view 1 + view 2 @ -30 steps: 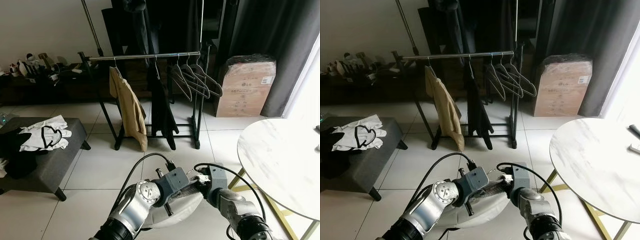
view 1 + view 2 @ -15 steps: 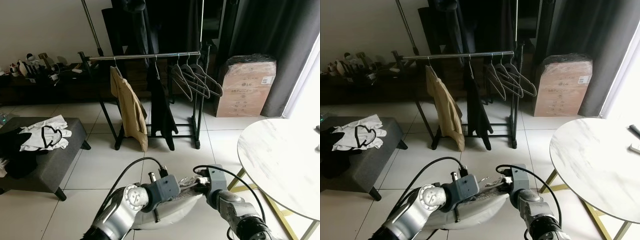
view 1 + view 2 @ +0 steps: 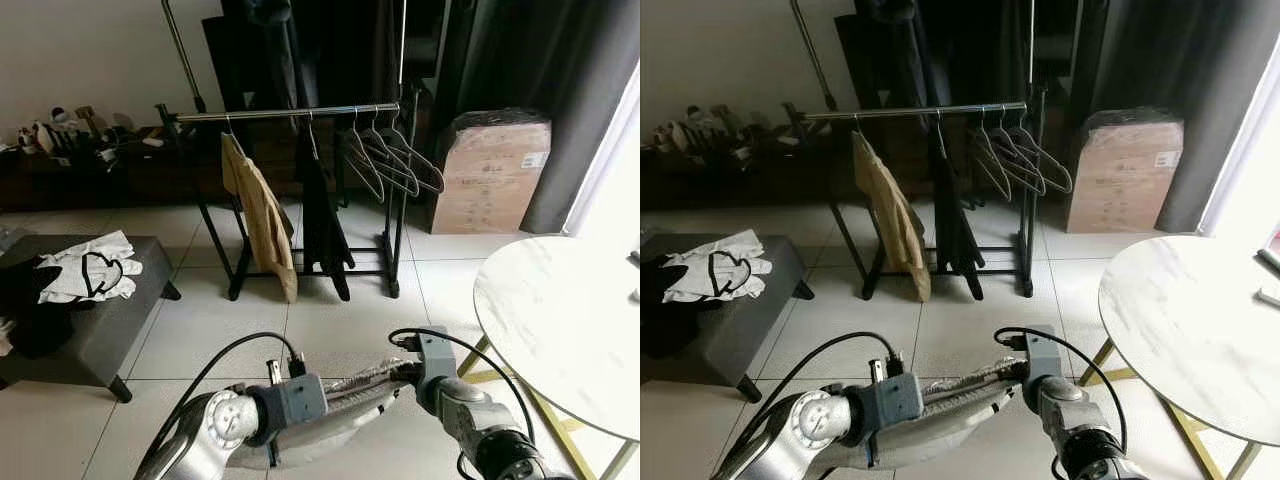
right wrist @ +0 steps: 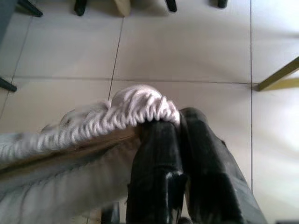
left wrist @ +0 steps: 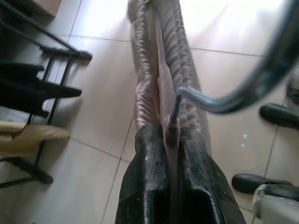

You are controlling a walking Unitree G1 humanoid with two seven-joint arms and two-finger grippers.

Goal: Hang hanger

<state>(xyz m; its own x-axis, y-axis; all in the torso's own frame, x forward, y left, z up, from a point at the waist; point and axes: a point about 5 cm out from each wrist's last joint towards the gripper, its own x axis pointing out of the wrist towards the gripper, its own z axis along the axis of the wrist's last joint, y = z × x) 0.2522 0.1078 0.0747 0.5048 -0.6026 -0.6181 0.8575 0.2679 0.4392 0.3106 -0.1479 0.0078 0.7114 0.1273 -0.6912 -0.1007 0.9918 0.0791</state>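
Nearest the robot, the left arm holds a hanger (image 3: pixel 350 385) and the right arm the garment on it, low over the tiled floor (image 3: pixel 215 330), well short of the clothes rack (image 3: pixel 290 114). The left gripper (image 5: pixel 172 140) is pinched on its middle, right at the base of the metal hook (image 5: pixel 219 100), fingers closed on the thin frame. The right gripper (image 4: pixel 175 128) clamps the ribbed edge of the garment.

The hanger is thin and bare, inside the pale ribbed opening of a light garment draped beneath it.

The likely risks: the hook may twist in the left grip and meet the rail at the wrong angle, or the loose cloth may slide off as the arms lift.

Farther off, the rack carries a tan garment (image 3: pixel 260 215), a black one (image 3: pixel 322 215) and several bare hangers (image 3: pixel 395 160), with free rail between them.
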